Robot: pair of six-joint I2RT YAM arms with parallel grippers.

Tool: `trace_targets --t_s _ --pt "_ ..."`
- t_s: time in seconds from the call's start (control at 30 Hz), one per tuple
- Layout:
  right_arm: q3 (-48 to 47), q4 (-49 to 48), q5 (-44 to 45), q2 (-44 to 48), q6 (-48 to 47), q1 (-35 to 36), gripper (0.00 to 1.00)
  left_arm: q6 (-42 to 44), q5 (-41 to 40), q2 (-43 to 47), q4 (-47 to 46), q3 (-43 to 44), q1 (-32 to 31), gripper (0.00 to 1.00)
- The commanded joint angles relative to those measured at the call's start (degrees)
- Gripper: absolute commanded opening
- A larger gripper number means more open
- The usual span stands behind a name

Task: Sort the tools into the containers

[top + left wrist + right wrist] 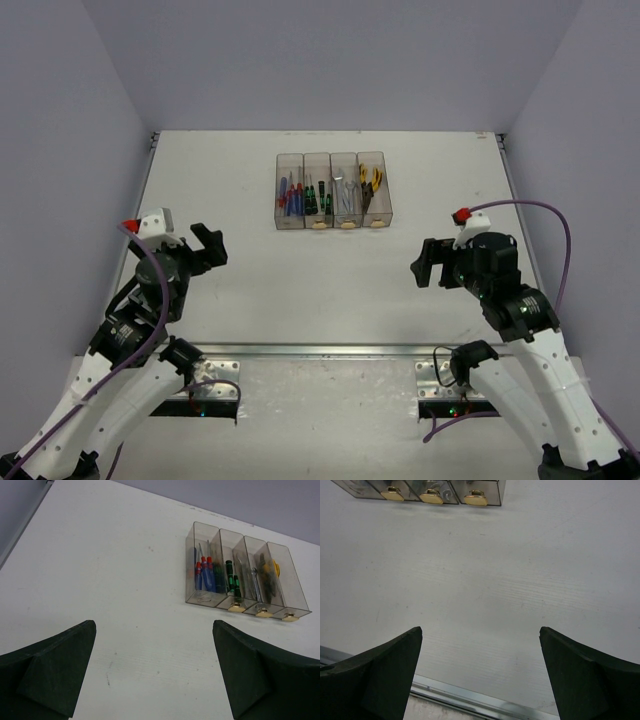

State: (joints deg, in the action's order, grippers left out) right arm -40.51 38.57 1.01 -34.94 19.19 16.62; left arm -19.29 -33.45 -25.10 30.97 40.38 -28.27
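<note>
Lab: white table (300, 285), grey enclosure walls (330, 60)

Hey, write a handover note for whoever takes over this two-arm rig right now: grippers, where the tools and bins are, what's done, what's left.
Left gripper: open, empty, hovering over the near part of the white table.
Right gripper: open, empty, hovering likewise on its side.
Things: four joined clear smoky-plastic bins sit far centre. From the left they hold blue-and-red-handled screwdrivers, thin green-and-black-handled screwdrivers, silver wrenches and yellow-handled pliers.
Done: every tool in view lies in a bin, one kind per bin.
Left: no loose tool shows on the table; probably only a final check.
</note>
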Motion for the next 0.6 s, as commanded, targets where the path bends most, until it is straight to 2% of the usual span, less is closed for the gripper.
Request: trace_targets --t_s 0.0,0.57 --pt "0.08 -2.88 0.39 0.31 -0.8 -0.01 0.99 1.19 0.84 0.08 -3.2 0.05 0.41 1.0" --pt "0.81 -3.41 -0.77 0.07 -0.82 -0.01 0.99 1.52 1.52 0.05 -3.0 0.05 0.39 1.0"
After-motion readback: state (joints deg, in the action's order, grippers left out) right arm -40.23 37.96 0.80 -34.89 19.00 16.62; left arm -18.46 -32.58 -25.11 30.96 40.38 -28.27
